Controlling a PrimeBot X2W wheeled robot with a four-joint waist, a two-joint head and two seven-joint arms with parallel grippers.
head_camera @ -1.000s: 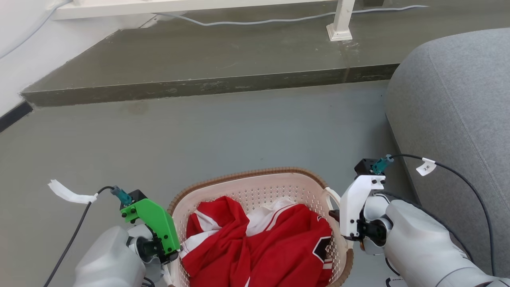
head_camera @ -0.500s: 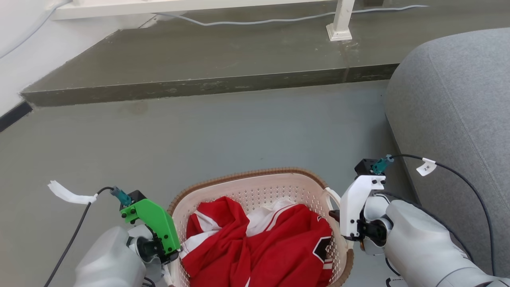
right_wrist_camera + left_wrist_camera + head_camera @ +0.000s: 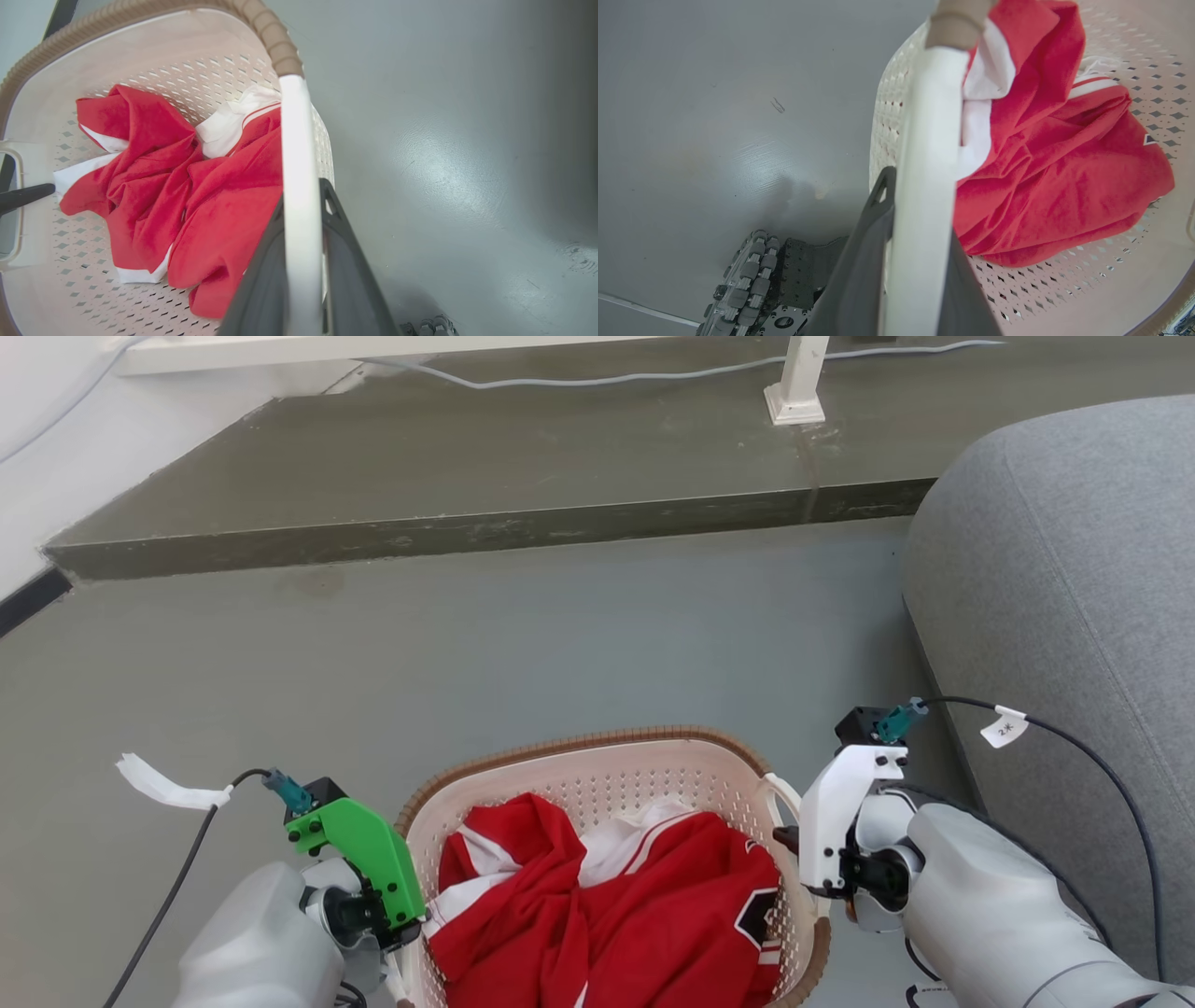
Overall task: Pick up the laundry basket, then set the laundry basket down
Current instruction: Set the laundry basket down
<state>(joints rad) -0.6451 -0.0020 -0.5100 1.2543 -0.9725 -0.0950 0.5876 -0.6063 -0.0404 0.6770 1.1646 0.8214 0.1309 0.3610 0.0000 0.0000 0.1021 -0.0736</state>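
Note:
The cream perforated laundry basket [image 3: 597, 782] with its brown rim band sits at the bottom middle of the head view, holding a red and white garment [image 3: 607, 915]. My left gripper [image 3: 403, 947], under its green mount, is shut on the basket's left handle [image 3: 934, 140], and the white bar runs between its dark fingers [image 3: 859, 280]. My right gripper [image 3: 794, 845], under its white mount, is shut on the right handle [image 3: 294, 140], with a finger on each side of it. The frames do not tell whether the basket's bottom touches the floor.
A grey sofa [image 3: 1074, 616] rises close on the right of the basket. A raised step [image 3: 467, 534] crosses the floor ahead, with a white post [image 3: 798, 392] and a cable [image 3: 607, 378] on it. Open grey floor [image 3: 560, 644] lies between.
The step, post and floor have slid slightly up the head view while the basket and both grippers keep their places in it, so the camera has moved. Both grips are unchanged.

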